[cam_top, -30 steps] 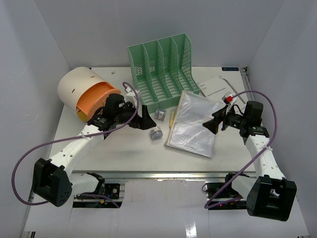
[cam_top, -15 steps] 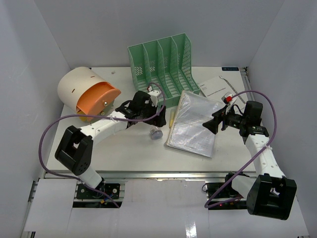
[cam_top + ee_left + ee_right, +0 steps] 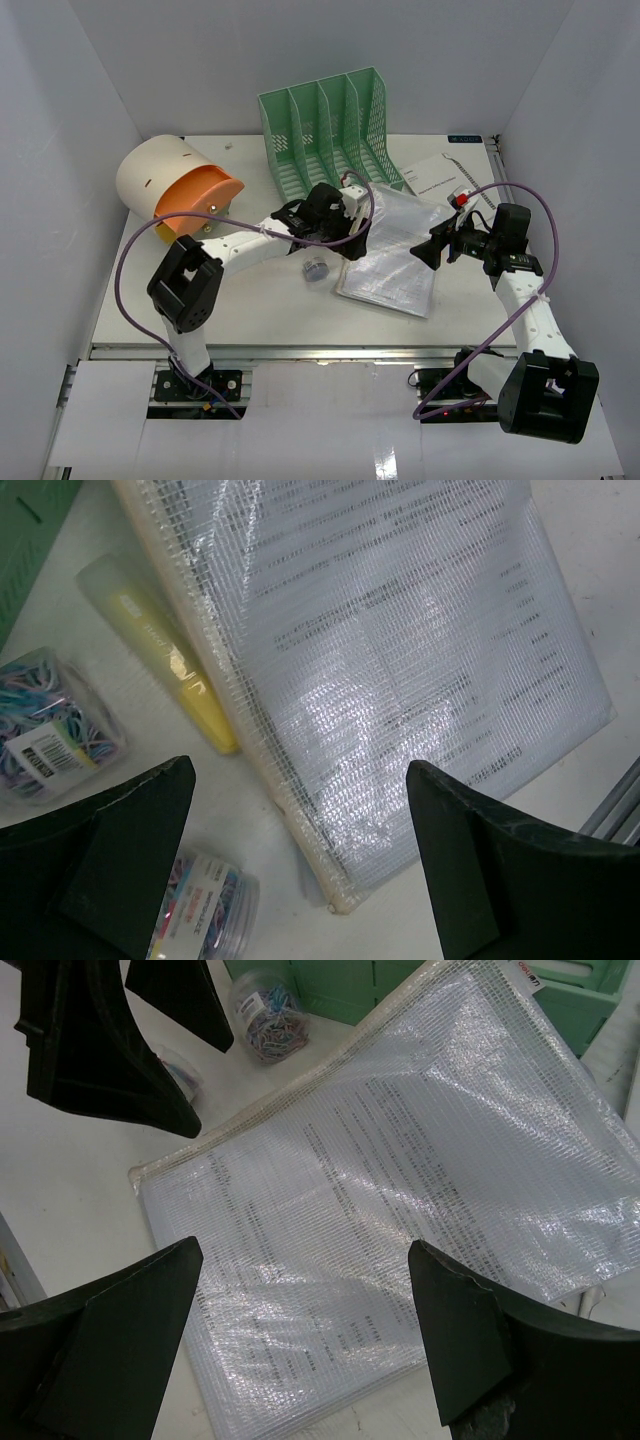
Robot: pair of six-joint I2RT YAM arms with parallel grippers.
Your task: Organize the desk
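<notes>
The flat white tabletop (image 3: 250, 300) is plain, with no pattern. The mint-green plastic file rack (image 3: 330, 130) has a lattice of small holes across its walls. The clear plastic zip pouch (image 3: 400, 660) has a fine white grid weave and cream edging, and rows of black print show through it. The translucent marker pen (image 3: 165, 665) is pale yellow. The small clear round tub (image 3: 50, 735) and a second clear tub (image 3: 205, 915) hold multicoloured bits, possibly rubber bands. The cream cylindrical bin (image 3: 160, 170) has an orange lid (image 3: 200, 195).
</notes>
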